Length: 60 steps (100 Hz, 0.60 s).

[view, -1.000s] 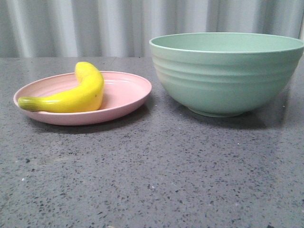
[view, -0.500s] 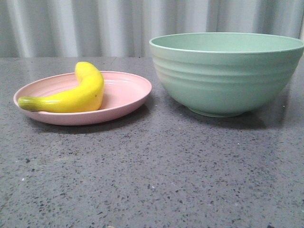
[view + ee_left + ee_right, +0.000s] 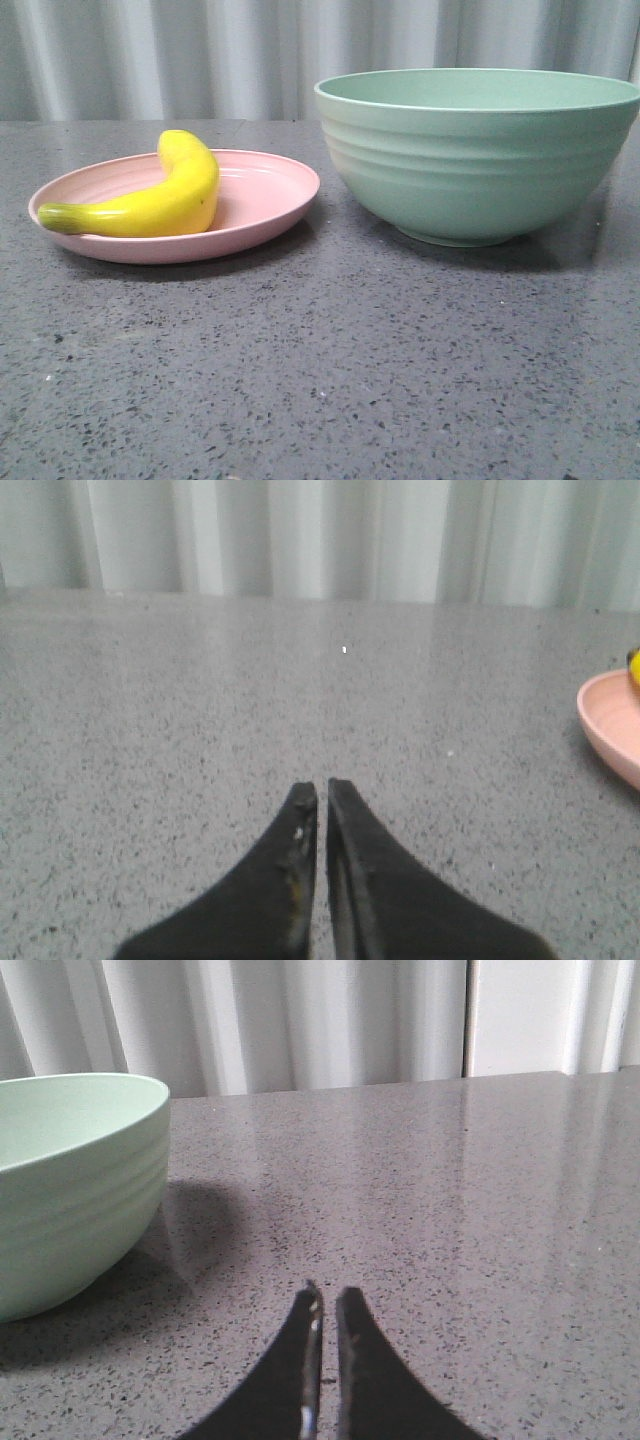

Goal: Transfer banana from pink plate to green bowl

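Here, from my remote seat, the front view shows no arm or gripper at all. Nearest me is a broad stretch of bare, speckled grey table (image 3: 320, 370). Beyond it sit the task's things: the pink plate (image 3: 265, 195), and to the right of the plate, close but apart from it with a narrow strip of table between them, the green bowl (image 3: 475, 160), upright on its small foot. The banana (image 3: 150, 200) lies in the plate on its side, greenish stem end over the plate's left rim, its curve running back toward the plate's middle. Behind the plate hangs a pale pleated curtain (image 3: 200, 55).

Only the wrist views show the grippers. In the left wrist view, the left gripper (image 3: 322, 792) has its two dark fingers pressed nearly together with a thin slit between them, pinching nothing, low over bare table. The plate's rim (image 3: 610, 720) peeks in at that view's edge, well apart from the fingertips, with a sliver of yellow banana (image 3: 634, 666) above it. Open table lies between.

In the right wrist view, the right gripper (image 3: 327, 1295) is likewise drawn almost closed and empty. The bowl (image 3: 70, 1180) stands off to one side of it, clear of the fingertips, with its shadow on the table and open table beyond.
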Each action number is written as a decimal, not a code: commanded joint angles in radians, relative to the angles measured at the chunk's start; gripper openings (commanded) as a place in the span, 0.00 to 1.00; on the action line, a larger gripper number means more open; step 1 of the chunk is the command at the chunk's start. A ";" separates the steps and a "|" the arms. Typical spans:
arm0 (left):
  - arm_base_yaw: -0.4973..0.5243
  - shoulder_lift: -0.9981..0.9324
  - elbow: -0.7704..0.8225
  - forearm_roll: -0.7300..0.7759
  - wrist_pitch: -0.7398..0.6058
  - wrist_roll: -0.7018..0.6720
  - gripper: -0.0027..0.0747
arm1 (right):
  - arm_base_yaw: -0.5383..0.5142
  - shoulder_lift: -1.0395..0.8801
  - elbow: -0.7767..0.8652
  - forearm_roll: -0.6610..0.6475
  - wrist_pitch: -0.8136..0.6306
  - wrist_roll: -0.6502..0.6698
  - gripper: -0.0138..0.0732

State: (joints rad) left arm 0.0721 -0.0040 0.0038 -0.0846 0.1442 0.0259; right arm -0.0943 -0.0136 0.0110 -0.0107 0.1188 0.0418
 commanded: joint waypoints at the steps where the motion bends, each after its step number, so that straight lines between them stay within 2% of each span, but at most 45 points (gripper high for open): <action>1: 0.000 -0.029 0.009 -0.006 -0.115 -0.008 0.01 | -0.007 -0.014 0.024 -0.022 -0.089 -0.004 0.11; 31: 0.000 -0.020 -0.072 -0.009 -0.121 -0.008 0.01 | -0.007 -0.014 -0.016 -0.022 -0.096 -0.004 0.11; 41: 0.000 0.013 -0.121 -0.009 -0.121 -0.008 0.01 | -0.007 0.008 -0.055 0.017 -0.077 -0.002 0.11; 60: 0.000 0.127 -0.222 -0.009 -0.112 -0.008 0.01 | -0.007 0.133 -0.205 0.037 0.108 -0.002 0.11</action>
State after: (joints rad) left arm 0.0721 0.0585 -0.1439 -0.0846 0.1002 0.0259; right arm -0.0943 0.0562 -0.1016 0.0227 0.2225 0.0418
